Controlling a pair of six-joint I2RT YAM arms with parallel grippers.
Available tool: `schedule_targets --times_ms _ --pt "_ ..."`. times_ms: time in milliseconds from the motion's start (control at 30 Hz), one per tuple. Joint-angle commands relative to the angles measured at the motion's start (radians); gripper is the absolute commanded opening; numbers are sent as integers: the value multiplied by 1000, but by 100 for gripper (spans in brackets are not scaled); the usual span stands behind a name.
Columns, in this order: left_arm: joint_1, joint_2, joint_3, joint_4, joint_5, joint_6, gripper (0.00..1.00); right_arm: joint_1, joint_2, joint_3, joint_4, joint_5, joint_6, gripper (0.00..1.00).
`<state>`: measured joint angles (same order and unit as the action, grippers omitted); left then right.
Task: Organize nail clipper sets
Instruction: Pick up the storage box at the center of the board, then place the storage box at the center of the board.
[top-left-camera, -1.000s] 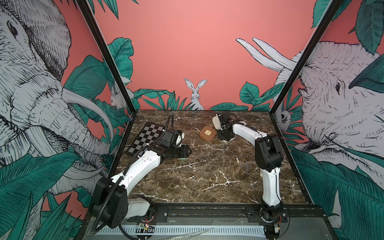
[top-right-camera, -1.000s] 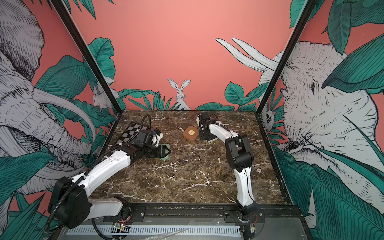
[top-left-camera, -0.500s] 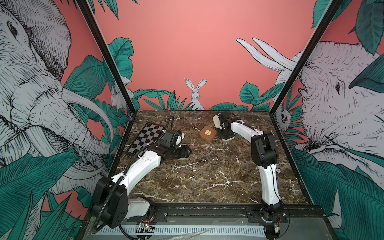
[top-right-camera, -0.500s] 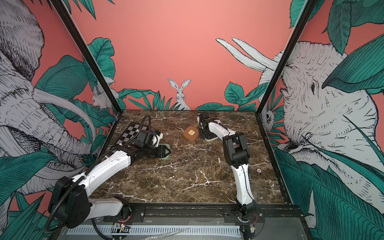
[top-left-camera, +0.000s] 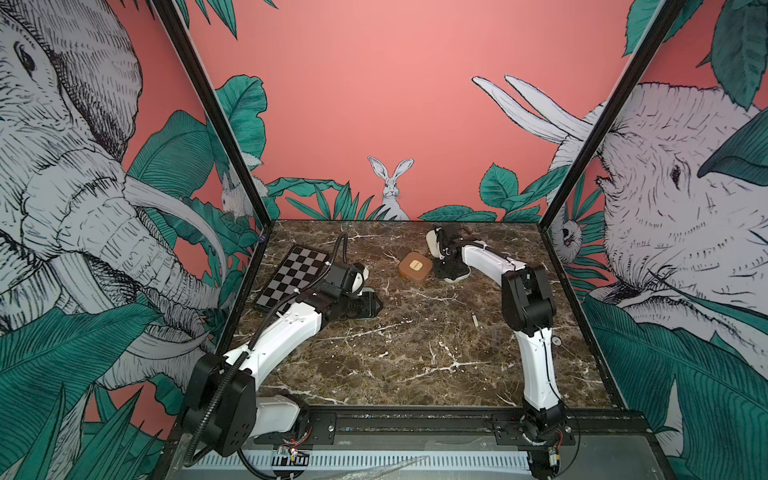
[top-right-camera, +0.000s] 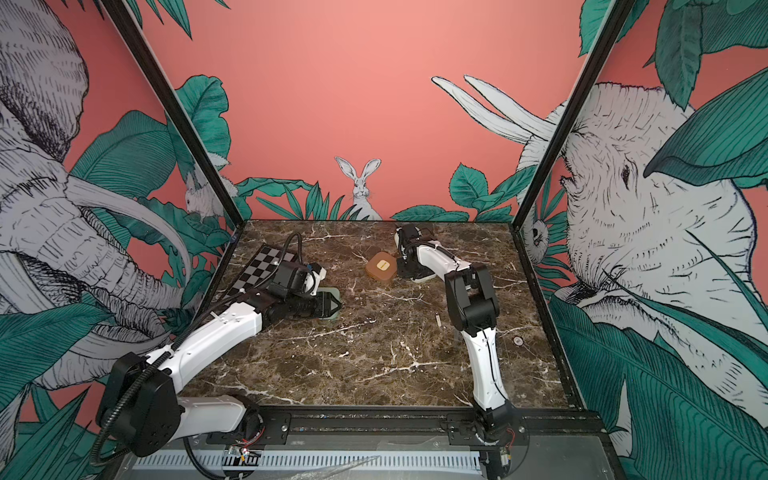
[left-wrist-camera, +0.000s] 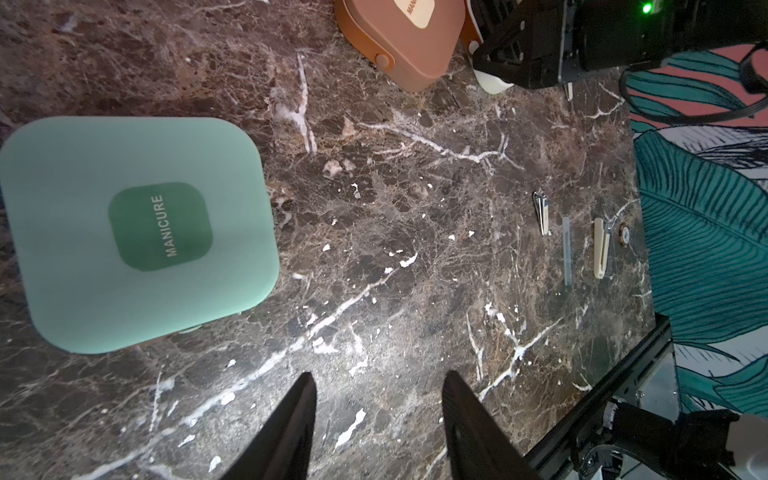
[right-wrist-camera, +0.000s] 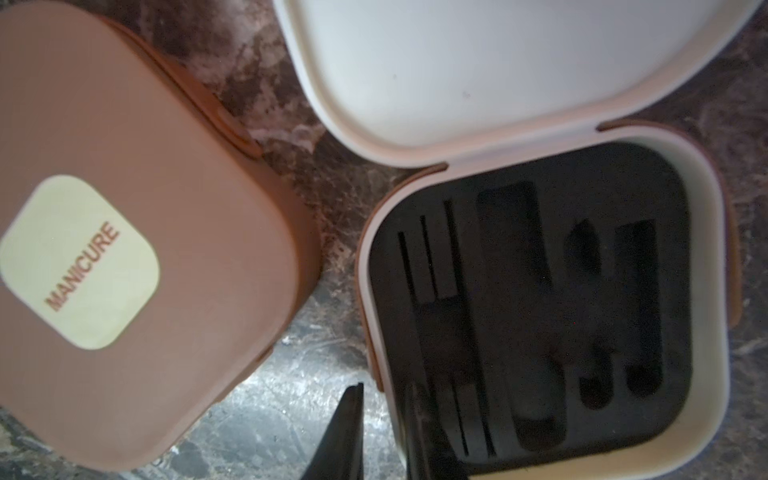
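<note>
Top views: right arm (top-left-camera: 486, 259) folded, reaching upper centre; right gripper (right-wrist-camera: 384, 388) narrow astride open cream case (right-wrist-camera: 724, 291) wall, grip unclear; brown case (top-left-camera: 414, 266) adjacent. Left gripper (left-wrist-camera: 376, 376) spread, empty, near mint case (left-wrist-camera: 137, 232). Bare marble tabletop (top-left-camera: 415, 353) between arms.

Top views bright, right wrist view blurred

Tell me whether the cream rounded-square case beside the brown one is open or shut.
Open: the right wrist view shows the cream rounded-square case with its lid swung back and black slotted insert bared.
</note>
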<state>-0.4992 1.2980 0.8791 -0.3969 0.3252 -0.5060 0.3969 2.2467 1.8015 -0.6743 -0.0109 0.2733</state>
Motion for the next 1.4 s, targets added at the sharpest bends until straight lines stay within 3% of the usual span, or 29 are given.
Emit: schedule_targets --times_ms 0,200,500,733,933,1100,1367 --pt "-6 -20 -13 0 0 -8 52 -6 32 8 -38 3 11 14" --pt "-6 -19 -5 -3 -1 -5 52 -10 11 -4 -44 36 45 0" --pt "-6 -38 -3 -9 -5 9 52 27 -220 -100 -48 54 30 0" --pt "-1 -82 1 -35 -63 22 51 187 -473 -296 -96 94 32 0" --pt "34 -129 -34 -51 -90 8 50 394 -596 -483 -61 73 165 0" --pt "78 -169 -86 -37 -77 -5 50 541 -580 -570 16 85 249 0" --pt "80 -183 -117 -19 -57 -8 50 629 -429 -563 43 105 219 0"
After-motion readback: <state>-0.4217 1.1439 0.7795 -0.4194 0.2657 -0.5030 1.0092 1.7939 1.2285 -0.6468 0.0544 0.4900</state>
